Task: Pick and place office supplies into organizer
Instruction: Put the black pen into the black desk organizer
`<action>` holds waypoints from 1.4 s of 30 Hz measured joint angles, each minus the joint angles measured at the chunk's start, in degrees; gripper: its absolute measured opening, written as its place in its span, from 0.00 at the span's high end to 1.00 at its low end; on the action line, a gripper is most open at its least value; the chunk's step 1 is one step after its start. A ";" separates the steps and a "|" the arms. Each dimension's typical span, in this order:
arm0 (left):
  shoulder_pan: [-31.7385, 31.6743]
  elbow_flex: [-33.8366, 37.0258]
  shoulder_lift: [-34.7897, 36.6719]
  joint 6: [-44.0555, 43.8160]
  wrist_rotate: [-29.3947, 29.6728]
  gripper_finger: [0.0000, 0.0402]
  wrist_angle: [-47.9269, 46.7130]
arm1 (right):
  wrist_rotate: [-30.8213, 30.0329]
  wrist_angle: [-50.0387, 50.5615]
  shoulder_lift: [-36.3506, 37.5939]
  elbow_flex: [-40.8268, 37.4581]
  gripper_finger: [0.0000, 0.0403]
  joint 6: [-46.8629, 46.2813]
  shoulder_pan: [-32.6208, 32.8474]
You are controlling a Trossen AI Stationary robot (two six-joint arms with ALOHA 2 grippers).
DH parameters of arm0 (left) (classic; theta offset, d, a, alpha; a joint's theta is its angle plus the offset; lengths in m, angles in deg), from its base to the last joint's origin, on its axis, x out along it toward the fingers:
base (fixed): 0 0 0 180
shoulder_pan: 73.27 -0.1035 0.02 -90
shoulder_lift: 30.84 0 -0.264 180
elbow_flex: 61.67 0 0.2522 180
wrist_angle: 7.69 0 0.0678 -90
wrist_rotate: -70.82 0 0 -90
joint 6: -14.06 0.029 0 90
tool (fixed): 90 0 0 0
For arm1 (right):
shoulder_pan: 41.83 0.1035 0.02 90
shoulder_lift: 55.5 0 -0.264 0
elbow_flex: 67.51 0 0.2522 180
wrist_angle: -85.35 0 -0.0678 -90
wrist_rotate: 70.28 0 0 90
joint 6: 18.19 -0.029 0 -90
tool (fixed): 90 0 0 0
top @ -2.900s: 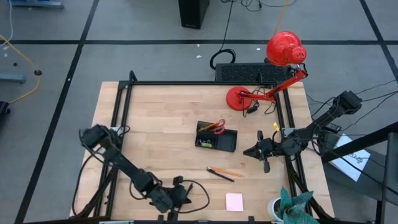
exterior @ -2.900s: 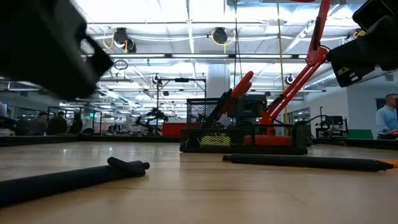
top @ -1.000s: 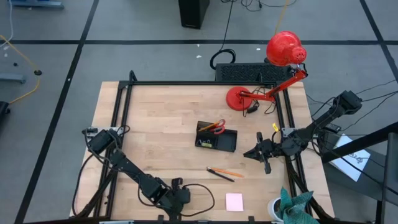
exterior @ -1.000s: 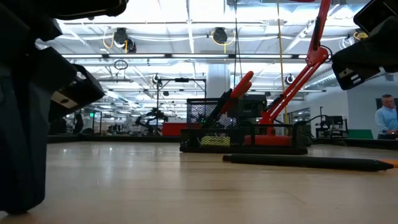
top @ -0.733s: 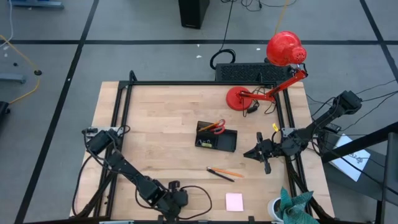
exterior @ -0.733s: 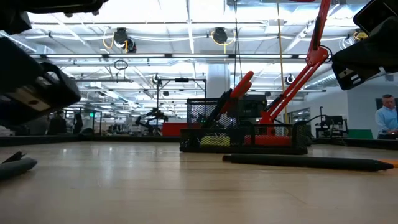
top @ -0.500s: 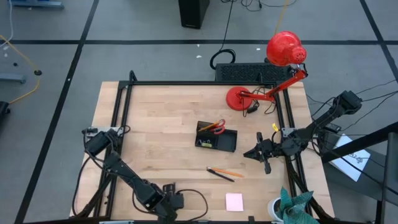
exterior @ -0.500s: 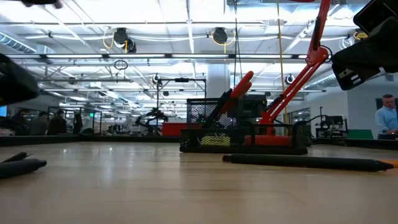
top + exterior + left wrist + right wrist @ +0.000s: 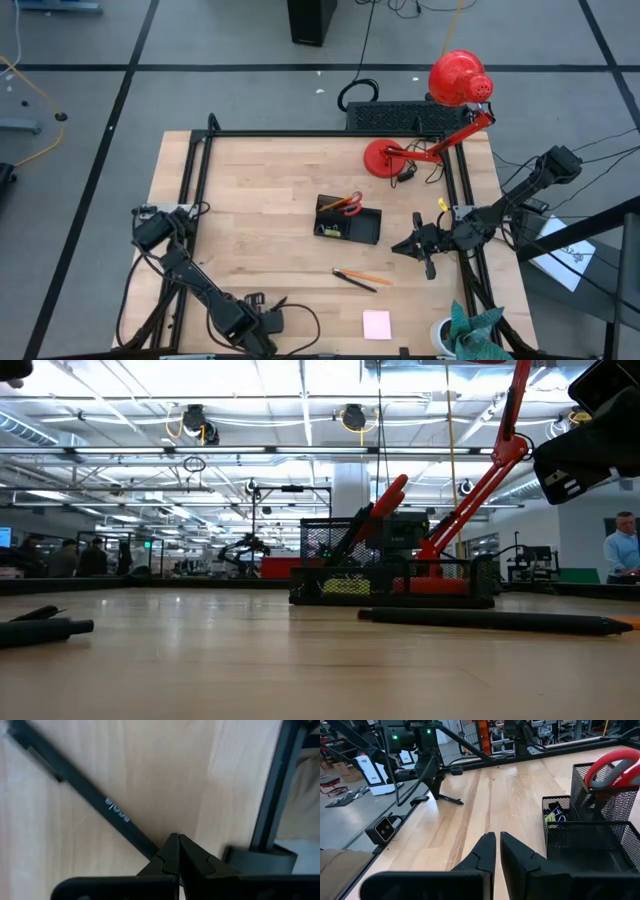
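The black mesh organizer [image 9: 352, 224] stands mid-table and holds red-handled scissors [image 9: 347, 203] and a yellow-green piece [image 9: 330, 230]; it also shows in the right wrist view [image 9: 585, 837]. A black pen and an orange pencil [image 9: 360, 277] lie just in front of it. A pink sticky-note pad [image 9: 377, 324] lies near the front edge. Another black pen [image 9: 90, 790] lies flat on the table at the front left [image 9: 45, 628]. My left gripper [image 9: 175, 840] is shut, just above that pen's near end. My right gripper [image 9: 497, 845] [image 9: 415, 245] is shut and empty, right of the organizer.
A red desk lamp [image 9: 420, 150] stands at the back right, with a black slab [image 9: 400, 117] behind it. Black frame rails [image 9: 275, 785] run along the table's sides. A white pot with a green-leaved plant [image 9: 468, 330] sits at the front right corner. A person [image 9: 622, 550] stands far off.
My left gripper has gone toward the table's left and near edge and has come down close to the tabletop. The black pen it stood over now shows lying on the table at the front left. My right arm has kept still.
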 joint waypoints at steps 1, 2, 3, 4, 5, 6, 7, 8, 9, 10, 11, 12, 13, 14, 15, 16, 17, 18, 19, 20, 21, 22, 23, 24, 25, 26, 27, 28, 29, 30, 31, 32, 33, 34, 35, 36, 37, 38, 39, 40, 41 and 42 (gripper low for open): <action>0.18 0.00 0.02 -0.77 0.05 0.99 -0.58 | -0.01 -0.16 0.00 0.00 0.96 0.29 -0.01; 0.33 0.00 0.02 -1.32 0.21 0.99 -1.18 | -0.02 -0.29 0.00 0.01 0.96 0.62 -0.04; 0.52 0.00 0.03 -1.70 0.38 0.98 -1.69 | -0.02 -0.41 0.00 0.02 0.96 1.11 -0.04; 0.66 0.00 0.04 -1.89 0.56 0.99 -2.17 | -0.02 -0.60 -0.01 0.00 0.96 1.48 -0.04; 0.77 0.00 0.04 -2.15 0.73 0.99 -2.74 | -0.04 -0.72 0.00 0.00 0.96 1.67 -0.04; 0.89 0.00 0.02 -2.81 0.88 0.99 -3.53 | -0.04 -0.74 -0.02 0.00 0.96 1.76 -0.04; 0.93 -0.01 0.02 -3.62 1.08 0.99 -4.54 | -0.04 -0.72 0.00 0.00 0.96 1.90 -0.04; 0.94 -0.02 0.02 -4.37 1.33 0.99 -5.83 | -0.06 -0.74 -0.02 0.00 0.96 2.13 -0.04; 0.97 0.00 0.00 -4.83 1.88 0.99 -6.96 | -0.07 -0.74 0.00 0.00 0.96 2.38 -0.02; 0.99 0.00 -0.03 -4.98 2.74 0.98 -7.69 | -0.07 -0.74 -0.01 0.00 0.96 2.49 -0.04; 1.09 0.00 -0.03 -4.98 3.80 0.98 -8.20 | -0.09 -0.74 0.00 0.00 0.96 2.51 -0.04; 1.15 0.00 -0.05 -4.95 4.78 0.98 -8.58 | -0.09 -0.74 0.00 0.00 0.96 2.50 -0.04; 1.18 0.00 -0.07 -4.89 5.36 0.98 -8.85 | -0.10 -0.74 -0.01 0.00 0.96 2.50 -0.02; 1.14 0.02 -0.07 -4.82 5.76 0.98 -9.00 | -0.09 -0.74 0.00 0.00 0.96 2.50 -0.02; 1.12 0.06 -0.07 -4.41 6.31 0.99 -8.69 | -0.11 -0.74 -0.02 0.00 0.96 2.45 -0.02; 1.14 0.16 -0.07 -3.32 7.15 0.99 -7.67 | -0.11 -0.74 -0.02 0.00 0.96 2.22 -0.02; 1.12 0.21 -0.05 -1.78 7.81 0.99 -5.96 | -0.11 -0.72 0.00 0.00 0.96 1.84 -0.02; 1.04 -0.10 0.19 -0.21 8.19 0.99 -4.71 | -0.11 -0.72 -0.02 0.00 0.96 1.62 -0.02; 0.99 -0.78 0.28 0.93 8.77 0.99 -4.54 | -0.11 -0.73 0.00 0.00 0.96 1.56 -0.02; 0.82 -2.06 -0.01 1.55 9.71 0.98 -5.25 | -0.12 -0.74 -0.01 0.00 0.96 1.51 -0.02; 0.53 -3.37 -0.36 1.81 11.70 0.99 -5.28 | -0.13 -0.72 -0.01 0.00 0.96 1.47 -0.02; -0.03 -4.97 -0.53 1.78 14.32 0.99 -5.63 | -0.12 -0.72 -0.02 0.01 0.96 1.46 -0.02; -0.65 -6.30 -0.37 1.70 16.19 0.99 -6.64 | -0.13 -0.74 -0.02 0.02 0.96 1.44 -0.02; -1.21 -7.44 0.02 2.19 18.41 0.99 -7.51 | -0.13 -0.72 -0.02 0.00 0.96 1.24 -0.02; -1.69 -8.64 0.10 3.57 19.78 0.99 -7.95 | -0.13 -0.72 -0.02 0.00 0.96 0.82 -0.02; -1.92 -9.99 -0.02 5.02 19.87 0.99 -7.73 | -0.13 -0.70 -0.02 0.00 0.96 0.41 -0.02; -2.09 -11.20 -0.17 5.91 19.70 0.99 -7.10 | -0.13 -0.72 -0.02 0.00 0.96 -0.02 -0.02; -2.43 -12.31 -0.20 6.45 19.10 0.99 -7.00 | -0.13 -0.62 -0.02 0.02 0.96 -0.21 -0.02; -3.02 -13.23 -0.07 6.39 18.36 0.99 -7.33 | -0.11 -0.41 -0.02 0.00 0.96 -0.29 -0.02; -3.69 -14.02 0.04 5.02 18.28 0.99 -7.95 | -0.01 -0.27 -0.04 0.00 0.96 -0.31 -0.02; -4.30 -14.67 0.06 2.21 18.29 0.99 -8.80 | 0.07 -0.24 -0.04 0.00 0.96 -0.50 -0.02; -4.81 -14.99 0.04 -1.09 18.23 0.99 -9.99 | 0.09 -0.25 -0.04 0.00 0.96 -0.92 -0.02; -5.24 -15.02 0.04 -3.91 18.22 0.99 -11.14 | 0.09 -0.03 -0.04 0.00 0.96 -1.22 -0.02; -5.42 -15.00 0.04 -5.88 18.01 0.99 -12.19 | 0.10 0.27 -0.04 0.00 0.96 -1.39 -0.02; -5.40 -14.84 -0.01 -7.25 17.72 0.99 -12.79 | 0.22 0.37 -0.04 0.00 0.96 -1.39 -0.02; -5.50 -14.82 -0.23 -8.14 17.03 0.99 -13.72 | 0.37 0.31 -0.04 0.00 0.96 -1.37 -0.02; -5.60 -14.82 -0.55 -8.66 16.04 0.99 -15.47 | 0.47 0.27 -0.04 0.00 0.96 -1.39 -0.02; -5.84 -14.73 -0.99 -9.02 15.01 0.99 -17.36 | 0.52 0.30 -0.04 0.00 0.96 -1.37 -0.02; -6.19 -14.64 -1.46 -9.31 13.79 0.99 -18.74 | 0.79 0.29 -0.04 0.00 0.96 -1.39 -0.02; -6.39 -14.62 -2.00 -9.44 12.45 0.99 -19.01 | 1.45 0.21 -0.04 0.00 0.96 -1.39 -0.01; -6.55 -14.62 -2.38 -9.46 10.58 0.99 -18.92 | 1.56 0.20 -0.04 0.00 0.96 -1.40 0.00; -6.53 -14.62 -2.64 -9.37 9.06 0.98 -18.87 | 1.58 0.23 -0.04 0.00 0.96 -1.39 0.02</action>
